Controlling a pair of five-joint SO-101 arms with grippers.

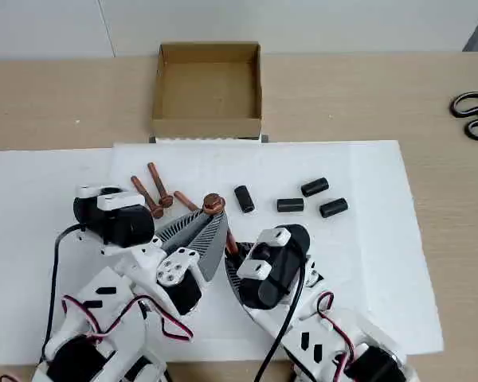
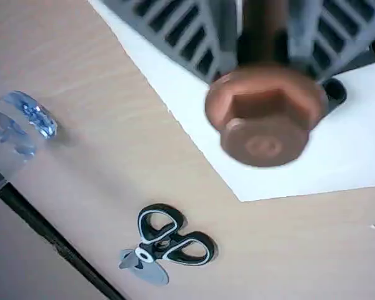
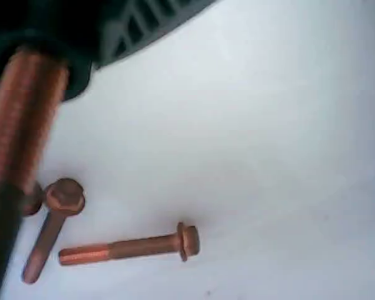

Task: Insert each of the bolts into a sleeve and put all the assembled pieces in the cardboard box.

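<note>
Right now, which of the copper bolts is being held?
The bolt clamped in the left end effector; the other bolts lie loose on the paper.

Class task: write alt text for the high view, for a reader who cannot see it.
The left arm's claw grips a copper bolt above white paper on a wooden table. Three loose bolts and four black sleeves lie nearby, and the cardboard box beyond them holds nothing.

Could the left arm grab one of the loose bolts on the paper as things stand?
Probably not yet: the left gripper is shut on a bolt. The loose bolts lie close beside it on open paper, nothing covering them.
</note>
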